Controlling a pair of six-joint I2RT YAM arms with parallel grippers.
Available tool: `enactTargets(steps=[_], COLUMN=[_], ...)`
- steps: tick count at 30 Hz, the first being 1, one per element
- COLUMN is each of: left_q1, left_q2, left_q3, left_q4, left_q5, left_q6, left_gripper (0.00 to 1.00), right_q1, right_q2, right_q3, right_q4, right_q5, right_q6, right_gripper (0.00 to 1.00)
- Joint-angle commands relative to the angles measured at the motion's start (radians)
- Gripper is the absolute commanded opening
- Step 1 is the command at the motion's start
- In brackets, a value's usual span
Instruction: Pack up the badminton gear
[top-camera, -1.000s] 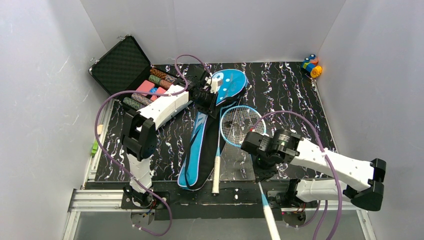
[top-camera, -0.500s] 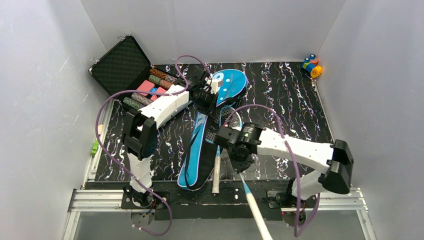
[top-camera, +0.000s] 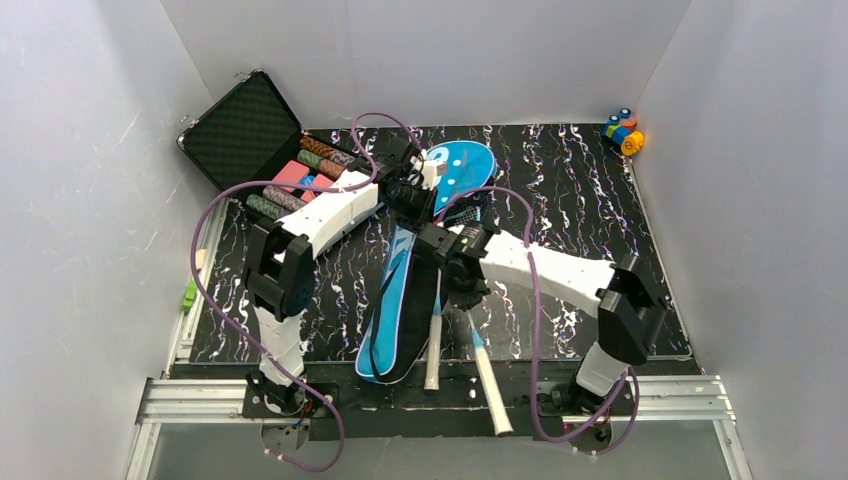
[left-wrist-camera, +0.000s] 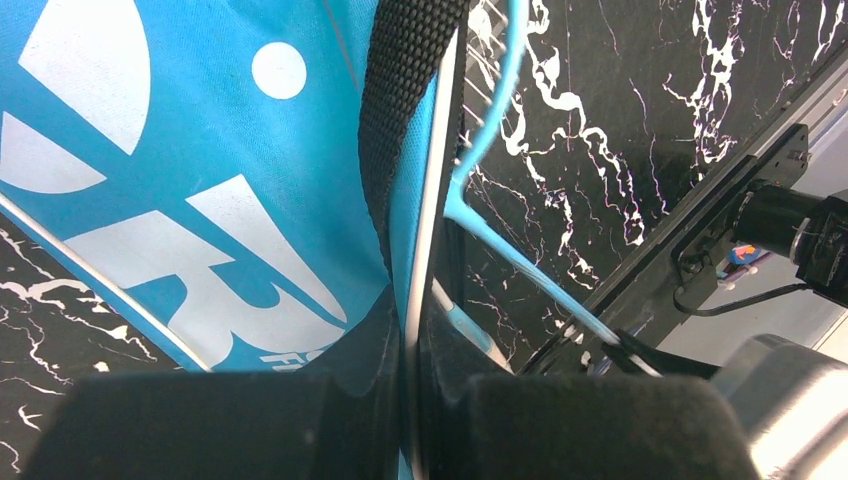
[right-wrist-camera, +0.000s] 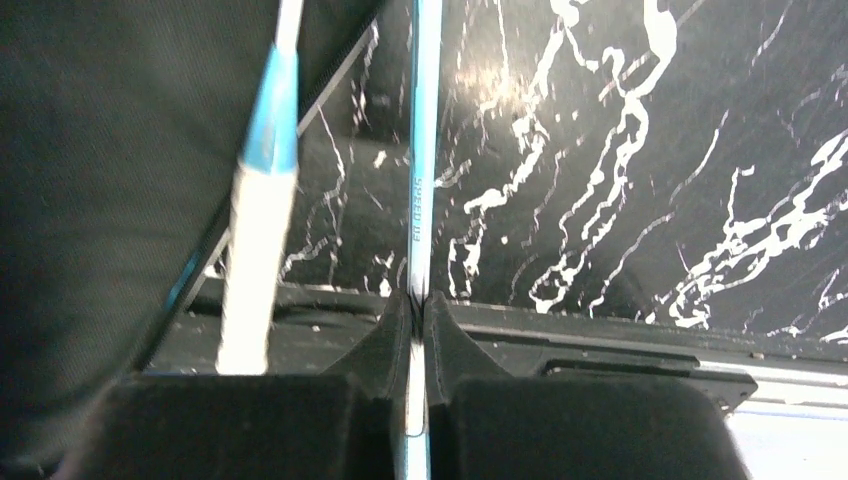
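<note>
At mid-table, packing's part done: left gripper (left-wrist-camera: 412, 365) pinches the bag (left-wrist-camera: 150, 170) rim by the strap (left-wrist-camera: 400, 100), propping the mouth. The right gripper (right-wrist-camera: 417, 318) is clamped on a racket (right-wrist-camera: 421, 150) shaft, head at the mouth, prob. not fully in. 2nd racket (top-camera: 432, 345) lies alongside, handle out. Closing the bag remains. Farther off: chip case (top-camera: 250, 125), toy (top-camera: 622, 131). Both arms crowd the opening.

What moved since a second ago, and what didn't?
The right gripper, clamped on the thin blue-framed racket, swung it left and farther from the bases; its head now lies at the edge of the big blue racket-shaped bag. The left gripper kept pinching that edge. The other racket and the black chip case stayed put.
</note>
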Motion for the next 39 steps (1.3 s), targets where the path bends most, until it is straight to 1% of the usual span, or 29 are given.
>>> enactTargets(steps=[1,4,7,12,15,22,27,28,31,33,35,39], left_q1=[-0.016,-0.018,-0.018,-0.023,-0.026,-0.037,-0.038,-0.038,-0.038,-0.038,-0.038,-0.038], left_q2=[-0.099,-0.108,-0.112,-0.105,-0.102,-0.102,-0.107,-0.107,-0.106,-0.106,-0.106,-0.103], left_q3=[-0.016,-0.023,-0.028,-0.023,-0.016,-0.012,-0.012,-0.012,-0.011,-0.009,-0.008,-0.007], left_q4=[0.004,-0.004,-0.008,-0.014,-0.02,-0.031,-0.038,-0.039,-0.039,-0.038,-0.038,-0.039], left_q5=[0.08,0.086,0.097,0.1,0.106,0.122,0.122,0.124,0.121,0.118,0.115,0.11], left_q6=[0.006,0.014,0.018,0.017,0.017,0.017,0.021,0.021,0.02,0.019,0.018,0.015], left_gripper=[0.0,0.0,0.0,0.0,0.0,0.0,0.0,0.0,0.0,0.0,0.0,0.0], right_q1=[-0.034,-0.043,-0.06,-0.122,-0.153,-0.171,-0.191,-0.199,-0.21,-0.213,-0.216,-0.239], right_q2=[0.066,0.129,0.166,0.174,0.184,0.25,0.25,0.251,0.242,0.209,0.17,0.091], right_q3=[0.106,0.153,0.163,0.108,0.103,0.17,0.123,0.111,0.056,0.002,-0.05,-0.113], right_q4=[0.122,0.161,0.205,0.309,0.35,0.392,0.485,0.504,0.555,0.611,0.658,0.707], right_q5=[0.051,0.079,0.112,0.106,0.086,0.125,0.135,0.111,0.027,-0.023,-0.066,-0.138], right_q6=[-0.041,-0.047,-0.04,-0.011,-0.011,-0.019,-0.009,-0.008,0.001,0.009,0.016,0.019], right_gripper=[0.01,0.01,0.01,0.01,0.01,0.01,0.01,0.03,0.28,0.42,0.49,0.54])
